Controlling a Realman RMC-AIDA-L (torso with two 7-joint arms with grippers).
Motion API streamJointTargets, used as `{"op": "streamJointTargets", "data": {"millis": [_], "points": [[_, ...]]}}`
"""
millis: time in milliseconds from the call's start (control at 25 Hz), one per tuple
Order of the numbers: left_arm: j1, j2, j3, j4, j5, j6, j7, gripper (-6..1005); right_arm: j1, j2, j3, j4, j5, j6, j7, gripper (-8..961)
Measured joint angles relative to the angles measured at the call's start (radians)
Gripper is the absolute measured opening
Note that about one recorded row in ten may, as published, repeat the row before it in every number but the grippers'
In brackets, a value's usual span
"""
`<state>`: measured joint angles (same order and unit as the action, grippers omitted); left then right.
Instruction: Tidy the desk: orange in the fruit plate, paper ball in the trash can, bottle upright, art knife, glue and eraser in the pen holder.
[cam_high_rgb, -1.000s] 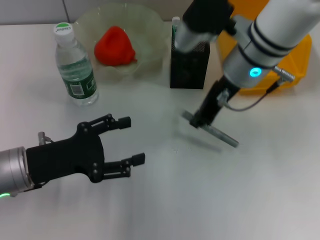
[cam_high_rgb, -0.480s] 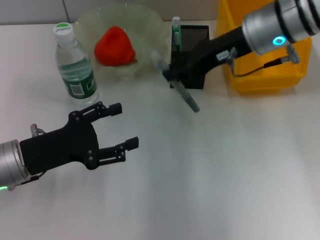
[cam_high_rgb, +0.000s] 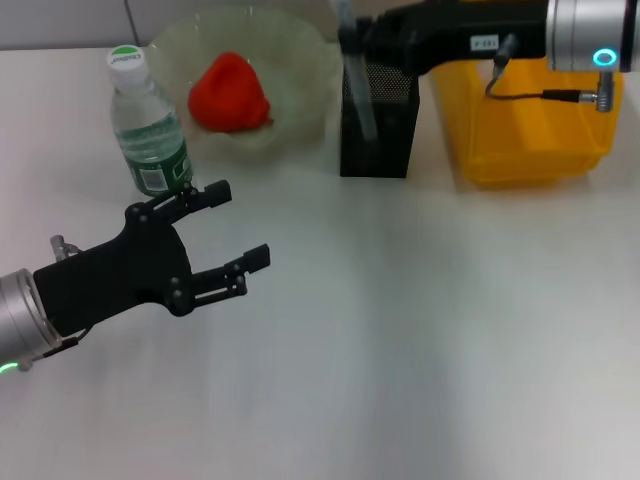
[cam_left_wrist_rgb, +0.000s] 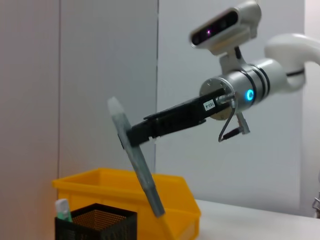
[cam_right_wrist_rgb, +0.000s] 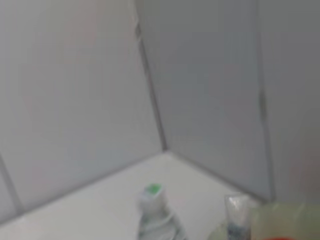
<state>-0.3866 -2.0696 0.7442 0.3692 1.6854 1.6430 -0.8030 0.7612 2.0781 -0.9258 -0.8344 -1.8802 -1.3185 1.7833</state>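
Fingers of our right gripper (cam_high_rgb: 352, 40) are clamped on the grey art knife (cam_high_rgb: 358, 85), which hangs tilted over the black mesh pen holder (cam_high_rgb: 380, 130), its lower end seemingly just above the rim, though we cannot tell whether it touches. Our left gripper (cam_high_rgb: 232, 228) hovers over the white table (cam_high_rgb: 450, 330) with its fingers spread apart and nothing between them, near the upright bottle (cam_high_rgb: 148, 130). Behind, the red-orange fruit (cam_high_rgb: 230, 92) lies in the clear plate (cam_high_rgb: 290, 50), and a yellow bin (cam_high_rgb: 530, 130) stands just beside the pen holder.
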Motion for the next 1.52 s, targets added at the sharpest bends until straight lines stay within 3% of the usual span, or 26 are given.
{"op": "streamJointTargets", "data": {"millis": [640, 1120, 1520], "points": [[-0.008, -0.001, 0.000, -0.023, -0.036, -0.024, 0.002, 859, -0.011, 0.000, 0.044, 0.268, 0.308, 0.244, -0.336, 177], [-0.008, -0.001, 0.000, -0.023, -0.036, -0.023, 0.002, 859, 0.028, 0.005, 0.030, 0.403, 0.380, 0.357, -0.518, 233], [-0.011, -0.001, 0.000, -0.023, -0.036, -0.025, 0.002, 859, 0.025, 0.010, 0.028, 0.448, 0.446, 0.358, -0.632, 280]]}}
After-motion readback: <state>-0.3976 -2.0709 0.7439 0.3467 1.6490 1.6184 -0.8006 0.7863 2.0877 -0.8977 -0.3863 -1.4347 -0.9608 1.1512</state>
